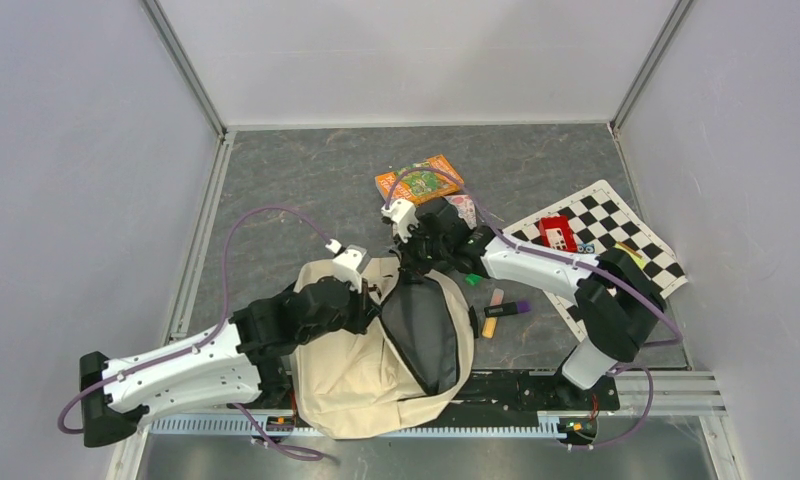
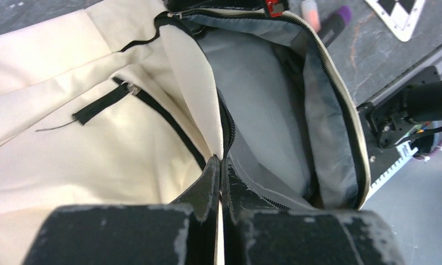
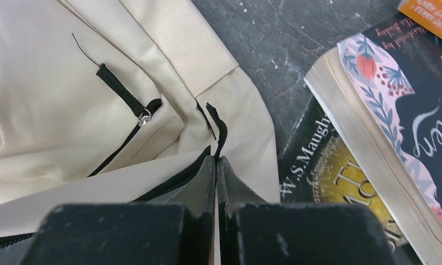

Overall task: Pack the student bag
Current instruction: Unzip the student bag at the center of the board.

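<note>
Outstretched left pincer [image 2: 220,163] and right pincer [image 3: 215,161] clamp student bag [image 1: 356,372].

Dark grey, veined tabletop [image 1: 306,180], matte under soft, even light, with barely a shadow. Boxed in by plain pale walls: back wall [image 1: 416,50] along the far edge, left wall [image 1: 66,200] and right wall [image 1: 746,150] along the side edges. Slim metal posts [image 1: 184,65] rising from both far corners. Along the near edge, black rail [image 1: 516,385] and toothed silver strip [image 1: 206,425].
</note>
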Available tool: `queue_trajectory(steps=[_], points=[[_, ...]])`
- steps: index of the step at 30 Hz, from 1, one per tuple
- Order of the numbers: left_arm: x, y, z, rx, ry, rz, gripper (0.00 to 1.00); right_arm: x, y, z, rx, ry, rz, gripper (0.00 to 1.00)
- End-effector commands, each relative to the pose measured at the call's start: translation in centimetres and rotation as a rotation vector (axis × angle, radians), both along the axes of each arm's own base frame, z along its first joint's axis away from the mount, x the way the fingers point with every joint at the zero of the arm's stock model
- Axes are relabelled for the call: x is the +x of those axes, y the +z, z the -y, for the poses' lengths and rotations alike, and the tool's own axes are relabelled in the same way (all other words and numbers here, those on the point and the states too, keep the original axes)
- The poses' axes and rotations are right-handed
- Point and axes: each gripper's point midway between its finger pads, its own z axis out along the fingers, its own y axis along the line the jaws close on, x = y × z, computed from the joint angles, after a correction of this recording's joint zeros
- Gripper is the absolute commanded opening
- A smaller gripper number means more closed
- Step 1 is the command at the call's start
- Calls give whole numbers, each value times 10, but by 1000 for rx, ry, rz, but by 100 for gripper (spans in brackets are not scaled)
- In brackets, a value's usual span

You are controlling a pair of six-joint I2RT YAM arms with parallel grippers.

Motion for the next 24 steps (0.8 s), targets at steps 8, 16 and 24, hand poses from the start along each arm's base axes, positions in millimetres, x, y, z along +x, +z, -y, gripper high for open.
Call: queue_trajectory(steps=[8, 16, 24], points=[[-7, -23, -47, -6, 240, -118, 2, 29, -13, -12, -13, -42, 29, 0], [6, -19, -19, -341, 344, -157, 36, 20, -26, -10, 25, -92, -32, 0], [15, -10, -7, -369, 346, -127, 78, 17, -30, -2, 49, -200, -26, 0]])
